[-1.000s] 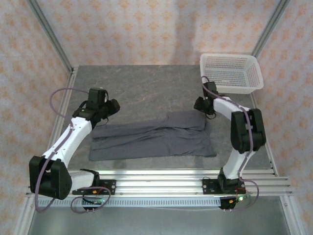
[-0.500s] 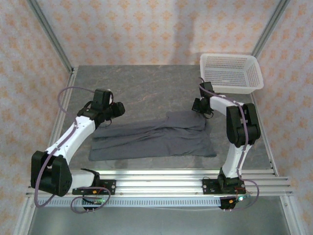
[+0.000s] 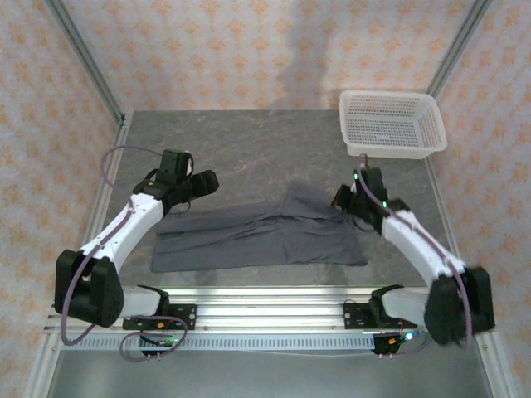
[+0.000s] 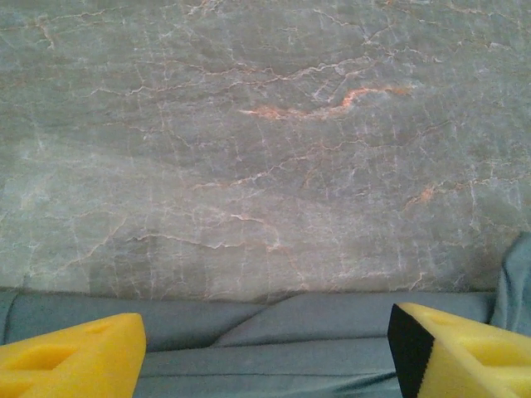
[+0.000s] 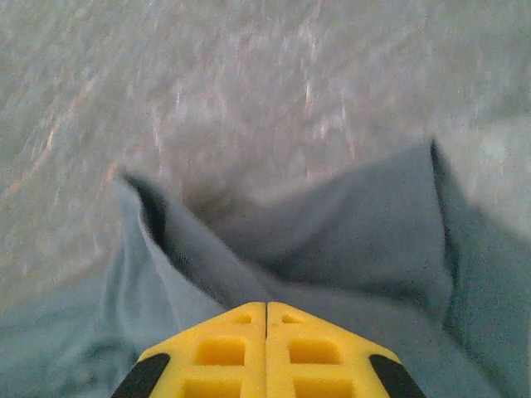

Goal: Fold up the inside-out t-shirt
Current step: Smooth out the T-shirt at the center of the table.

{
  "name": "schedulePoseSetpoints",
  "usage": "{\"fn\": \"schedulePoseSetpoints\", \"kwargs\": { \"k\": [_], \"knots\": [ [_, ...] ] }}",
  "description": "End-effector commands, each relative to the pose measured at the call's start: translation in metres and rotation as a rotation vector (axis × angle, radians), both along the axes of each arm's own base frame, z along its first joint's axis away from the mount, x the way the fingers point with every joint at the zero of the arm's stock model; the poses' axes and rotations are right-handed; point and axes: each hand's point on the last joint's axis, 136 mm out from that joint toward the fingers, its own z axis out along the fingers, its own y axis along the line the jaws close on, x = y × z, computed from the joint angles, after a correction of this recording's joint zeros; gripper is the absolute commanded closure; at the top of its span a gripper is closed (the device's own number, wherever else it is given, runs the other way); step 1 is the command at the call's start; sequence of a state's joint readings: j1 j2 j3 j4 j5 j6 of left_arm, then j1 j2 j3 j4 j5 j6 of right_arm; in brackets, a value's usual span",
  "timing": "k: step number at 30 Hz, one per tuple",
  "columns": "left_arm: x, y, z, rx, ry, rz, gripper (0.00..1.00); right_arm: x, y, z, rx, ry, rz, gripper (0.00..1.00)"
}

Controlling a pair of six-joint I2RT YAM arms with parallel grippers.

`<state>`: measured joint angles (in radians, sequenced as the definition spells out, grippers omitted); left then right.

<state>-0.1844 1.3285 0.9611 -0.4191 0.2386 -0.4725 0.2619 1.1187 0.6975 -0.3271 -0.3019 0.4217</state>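
The right gripper (image 5: 265, 307) pinched the t-shirt (image 3: 257, 236) at centre right; with the left gripper (image 4: 265, 332) gaping wide and empty, pulling could have dragged it askew.

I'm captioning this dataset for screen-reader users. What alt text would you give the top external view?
A dark grey t-shirt lies rumpled on a grey stone-look table between two white robot arms. The left claw is by its far left edge, the right claw at its far right corner; a white mesh basket stands at the table's far right corner.
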Motion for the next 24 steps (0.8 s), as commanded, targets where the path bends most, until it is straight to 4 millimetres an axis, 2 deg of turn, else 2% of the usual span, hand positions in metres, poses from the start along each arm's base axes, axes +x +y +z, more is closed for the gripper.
{"fn": "schedulePoseSetpoints", "kwargs": {
  "k": [1, 3, 6, 9, 11, 13, 15, 18, 20, 24],
  "knots": [
    [0.014, -0.009, 0.007, -0.022, -0.012, -0.021, 0.22, -0.049, -0.015, -0.027, 0.060, 0.091, -0.129, 1.00],
    [0.019, -0.012, 0.006, -0.034, -0.006, -0.022, 0.21, -0.073, -0.030, -0.031, 0.067, 0.084, -0.201, 1.00],
    [0.024, -0.014, 0.003, -0.049, 0.000, -0.019, 0.21, -0.096, -0.039, -0.036, 0.119, 0.055, -0.264, 0.89],
    [0.026, -0.015, -0.001, -0.055, 0.011, -0.017, 0.21, -0.098, -0.035, -0.027, 0.183, -0.004, -0.255, 0.61],
    [0.026, -0.018, -0.002, -0.067, 0.017, -0.027, 0.21, -0.082, -0.033, -0.004, 0.186, -0.096, -0.234, 0.49],
    [0.025, -0.023, 0.000, -0.080, 0.007, -0.048, 0.21, -0.060, -0.024, 0.012, 0.174, -0.148, -0.181, 0.47],
    [0.024, -0.028, 0.004, -0.088, -0.005, -0.070, 0.22, -0.036, -0.009, 0.016, 0.134, -0.122, -0.096, 0.48],
    [0.021, -0.035, 0.009, -0.097, -0.012, -0.097, 0.23, 0.001, 0.026, 0.013, 0.094, -0.010, 0.077, 0.52],
    [0.018, -0.037, 0.008, -0.095, -0.008, -0.102, 0.23, 0.022, 0.047, 0.003, 0.063, 0.037, 0.165, 0.52],
    [0.010, -0.035, 0.005, -0.094, 0.000, -0.094, 0.23, 0.052, 0.064, -0.022, 0.010, 0.117, 0.232, 0.53]
  ]
}}
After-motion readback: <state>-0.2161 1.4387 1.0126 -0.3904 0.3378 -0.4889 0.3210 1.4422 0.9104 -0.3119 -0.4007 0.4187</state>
